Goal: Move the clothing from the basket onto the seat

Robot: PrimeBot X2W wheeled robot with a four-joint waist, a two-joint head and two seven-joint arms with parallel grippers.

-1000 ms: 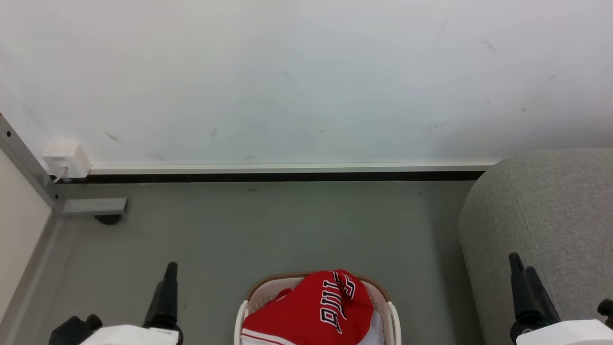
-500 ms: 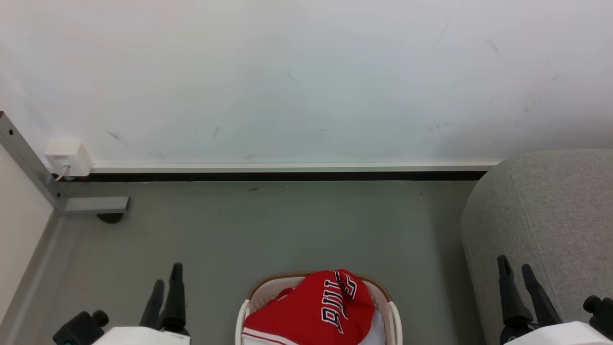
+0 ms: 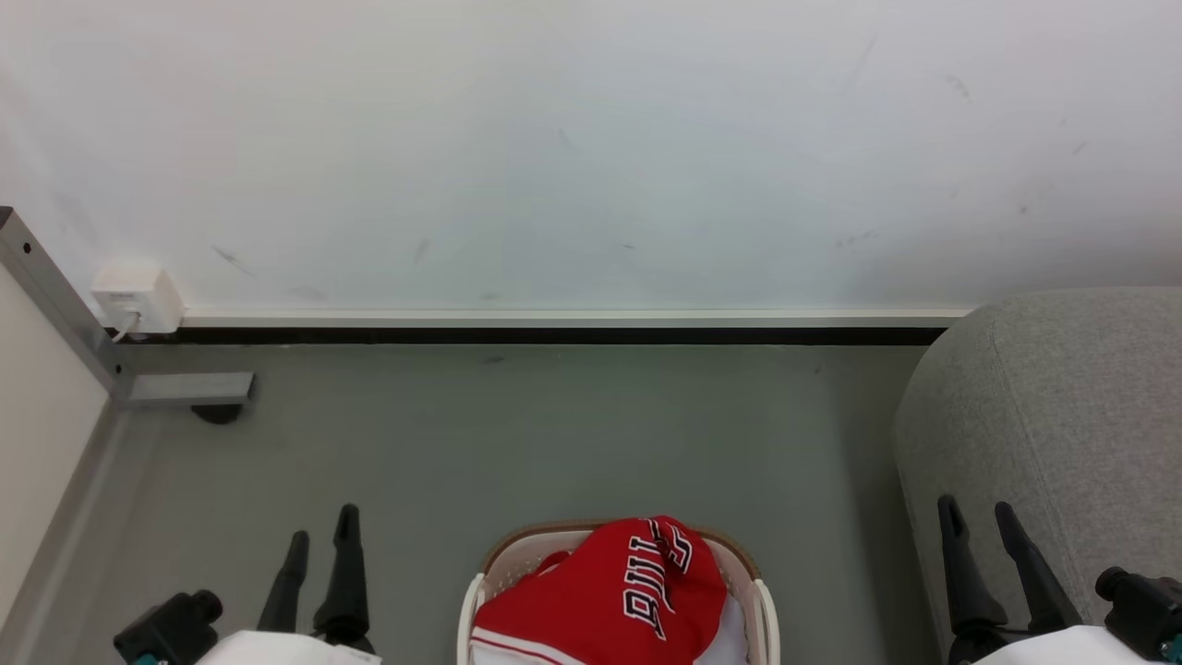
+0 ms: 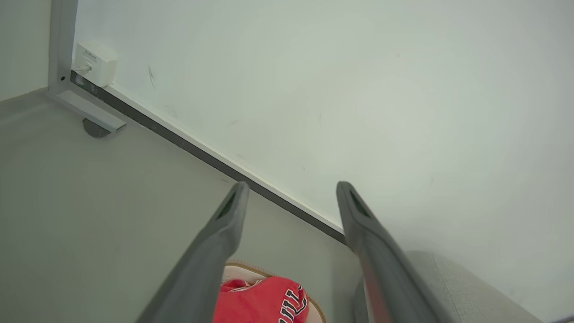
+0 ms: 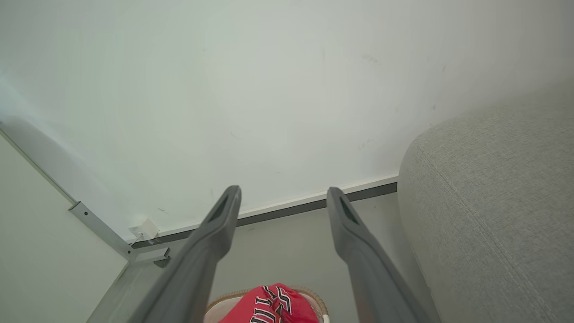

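Nothing is moved yet: the clothing [image 3: 609, 600] lies heaped in the basket [image 3: 513, 557] on the floor beside the seat [image 3: 1062, 406], whose visible part is bare, while the left gripper [image 3: 323, 523] and right gripper [image 3: 974, 506] hover spread and empty.

Bright even light, soft shadows, wrist views edge-distorted.

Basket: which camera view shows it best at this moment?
The head view. It shows the basket from above, with its brown far rim, both white sides and the clothing heaped inside, though the near end is cut off. Each wrist view catches a sliver of rim and red fabric at its bottom edge.
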